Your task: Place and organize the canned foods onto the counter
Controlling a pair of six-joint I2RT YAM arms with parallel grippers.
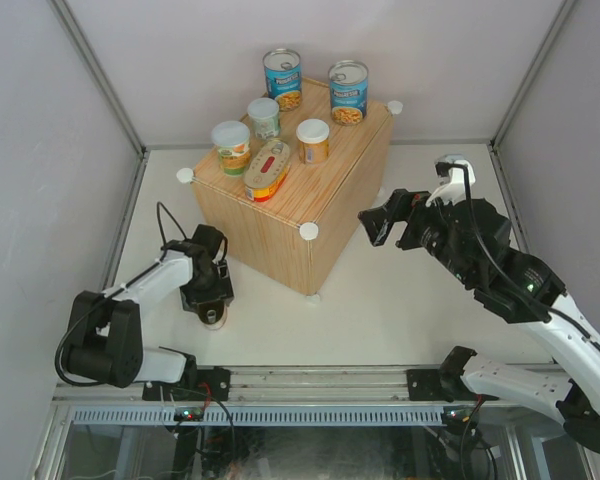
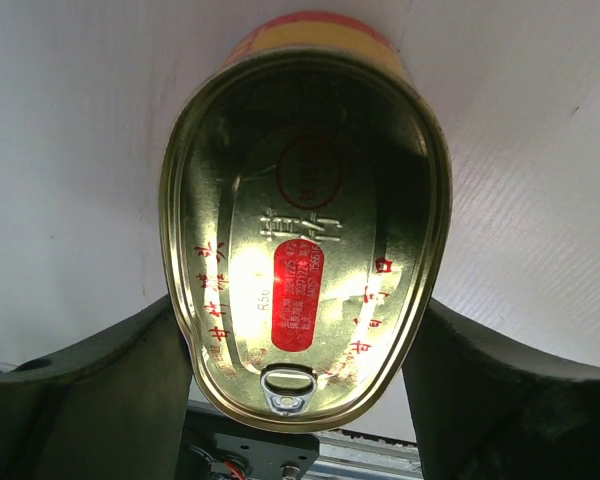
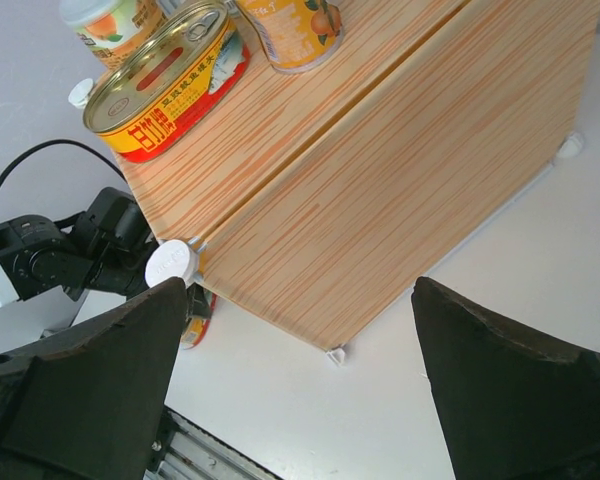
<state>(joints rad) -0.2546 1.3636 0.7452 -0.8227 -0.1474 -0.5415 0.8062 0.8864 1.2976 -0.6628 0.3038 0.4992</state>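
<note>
The counter (image 1: 280, 205) is a wood-grain box at the middle back. On its top stand two tall blue cans (image 1: 282, 78) (image 1: 348, 92), three small pale-lidded cans (image 1: 264, 117) (image 1: 231, 146) (image 1: 313, 140) and one oval red-yellow tin (image 1: 267, 169). My left gripper (image 1: 209, 296) is low by the counter's front left side, shut on the second oval tin (image 2: 305, 230), its gold lid with pull tab facing the camera. My right gripper (image 1: 384, 222) is open and empty, in the air right of the counter (image 3: 380, 180), facing its front corner.
White round knobs (image 1: 308, 231) mark the counter's top corners. The enclosure walls close in left, right and back. A metal rail (image 1: 310, 380) runs along the near edge. A cable (image 1: 165, 215) loops from the left arm. The white table (image 1: 380, 310) lies in front of the counter.
</note>
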